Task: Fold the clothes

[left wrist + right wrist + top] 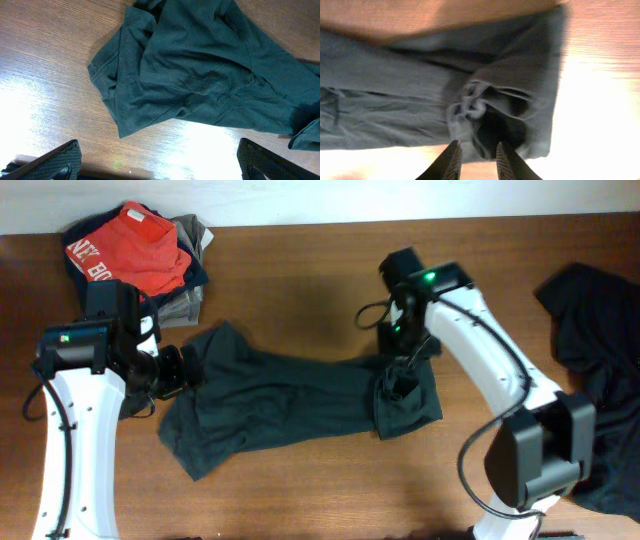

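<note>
Shadow and blur spoil the right wrist view. The right gripper (477, 146) hangs over a bunched knot of cloth at the right end of the dark garment (290, 395). Its fingers are a little apart, and whether they touch the fabric cannot be told. The dark garment lies crumpled lengthwise across the middle of the table (300, 270), its shape lost in folds. The left gripper (157, 150) is spread wide with nothing between its fingers, just beside the garment's left end. A black garment (590, 330) is cut off by the right edge of the overhead view and partly covered by the right arm. In the far left corner a red piece (145, 245) tops a navy piece (196, 276) and an olive-grey piece (192, 232). White letters on the red read roughly "NEY" over "BO", the rest folded out of sight.
</note>
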Robot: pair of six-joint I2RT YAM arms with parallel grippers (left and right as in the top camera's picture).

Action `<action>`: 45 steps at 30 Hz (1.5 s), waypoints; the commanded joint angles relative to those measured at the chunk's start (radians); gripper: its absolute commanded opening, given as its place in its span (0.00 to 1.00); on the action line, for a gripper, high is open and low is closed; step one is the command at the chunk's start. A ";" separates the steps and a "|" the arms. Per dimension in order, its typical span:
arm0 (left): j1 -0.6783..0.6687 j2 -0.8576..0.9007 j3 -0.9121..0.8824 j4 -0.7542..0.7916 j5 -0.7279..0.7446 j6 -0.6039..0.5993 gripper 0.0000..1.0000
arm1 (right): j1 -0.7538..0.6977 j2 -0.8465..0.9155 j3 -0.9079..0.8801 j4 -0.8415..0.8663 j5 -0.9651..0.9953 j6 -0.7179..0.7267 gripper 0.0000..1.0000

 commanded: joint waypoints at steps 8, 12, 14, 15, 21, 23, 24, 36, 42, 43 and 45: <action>-0.003 -0.004 -0.009 -0.005 0.011 0.015 0.99 | -0.190 -0.037 -0.014 -0.048 0.110 -0.010 0.04; -0.003 -0.004 -0.009 -0.004 0.011 0.015 0.99 | -0.186 -0.034 -0.111 0.055 0.052 -0.047 0.04; -0.003 -0.004 -0.009 -0.005 0.011 0.015 0.99 | -0.178 -0.032 -0.195 0.153 -0.010 -0.047 0.04; -0.003 -0.004 -0.009 -0.005 0.011 0.015 0.99 | -0.177 -0.032 -0.220 0.184 -0.029 -0.047 0.04; -0.003 -0.004 -0.009 -0.005 0.011 0.015 0.99 | -0.177 -0.013 -0.338 0.346 -0.119 -0.043 0.04; -0.003 -0.004 -0.009 -0.005 0.011 0.015 0.99 | -0.176 0.003 -0.351 0.377 -0.144 -0.043 0.04; -0.003 -0.004 -0.009 -0.005 0.011 0.015 0.99 | -0.175 0.015 -0.356 0.401 -0.173 -0.043 0.04; -0.003 -0.004 -0.009 -0.001 0.011 0.015 0.99 | -0.058 0.026 -0.358 0.554 -0.312 -0.027 0.04; -0.003 -0.004 -0.009 -0.002 0.011 0.016 0.99 | -0.089 -0.030 -0.262 0.385 -0.322 -0.025 0.04; -0.003 -0.004 -0.009 -0.002 0.011 0.016 0.99 | -0.114 -0.061 -0.217 0.311 -0.320 -0.040 0.04; -0.003 -0.004 -0.009 -0.002 0.011 0.016 0.99 | -0.148 -0.095 -0.166 0.217 -0.301 -0.074 0.04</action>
